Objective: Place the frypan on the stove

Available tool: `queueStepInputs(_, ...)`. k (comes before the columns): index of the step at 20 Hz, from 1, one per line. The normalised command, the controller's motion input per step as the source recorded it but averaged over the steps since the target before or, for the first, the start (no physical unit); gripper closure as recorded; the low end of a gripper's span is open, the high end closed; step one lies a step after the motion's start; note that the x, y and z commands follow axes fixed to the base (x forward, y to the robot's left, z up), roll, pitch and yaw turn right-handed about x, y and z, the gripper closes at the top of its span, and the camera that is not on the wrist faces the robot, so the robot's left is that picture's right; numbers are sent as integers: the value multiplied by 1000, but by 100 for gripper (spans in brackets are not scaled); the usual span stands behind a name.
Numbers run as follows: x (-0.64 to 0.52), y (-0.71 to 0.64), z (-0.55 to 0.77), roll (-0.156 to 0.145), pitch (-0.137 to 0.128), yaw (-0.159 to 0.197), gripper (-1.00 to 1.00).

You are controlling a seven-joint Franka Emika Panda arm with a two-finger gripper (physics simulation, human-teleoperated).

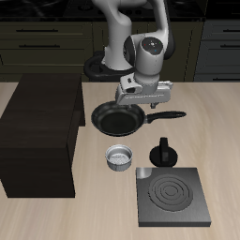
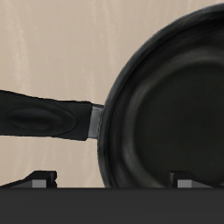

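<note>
Exterior view: I see my hand [image 1: 141,97] hanging above the frypan [image 1: 117,119], over its rim where the handle begins. Whether the fingers are spread or pressed together I cannot tell here; the wrist housing hides them. Wrist view: only two finger ends [image 2: 40,179] show, set wide apart with nothing between them, so I read the hand as spread and pinching nothing.

The frypan rests on the surface [image 1: 94,211] near its middle, beside the cabinet [image 1: 37,136]. From the pan, the stove [image 1: 172,199] lies at about 5 o'clock, nearer the front edge; the small pot [image 1: 121,157] sits at 6 o'clock, and a black knobbed object [image 1: 164,151] stands between the handle and the stove.

For the grasp, I judge it best to descend straight over the handle [image 2: 44,115] close to the grey collar, so the bowl's weight twists the grip little. The handle is matte black, long and gently contoured, with a recessed oval along its top; closing across its narrow width should seat the fingers well. I would lift high enough to pass over the knobbed object and keep the pan level.

The pan's bowl is round, shallow and dark, with a soft sheen on its sloped wall. The stove is a flat dark grey square bearing pale concentric rings. The surface shows a pale wood grain.
</note>
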Motion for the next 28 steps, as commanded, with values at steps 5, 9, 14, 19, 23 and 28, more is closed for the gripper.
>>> queueStepInputs(5,-94,55,-321,30,22,29,-100)
queueStepInputs(9,-73,-25,-271,50,-6,22,100)
queueStepInputs(14,-11,66,-95,35,20,4,100)
queueStepInputs(19,-7,-31,187,-3,-38,6,100)
queueStepInputs(23,20,-13,167,13,-7,16,100)
queueStepInputs(28,93,-20,244,-9,-22,10,100)
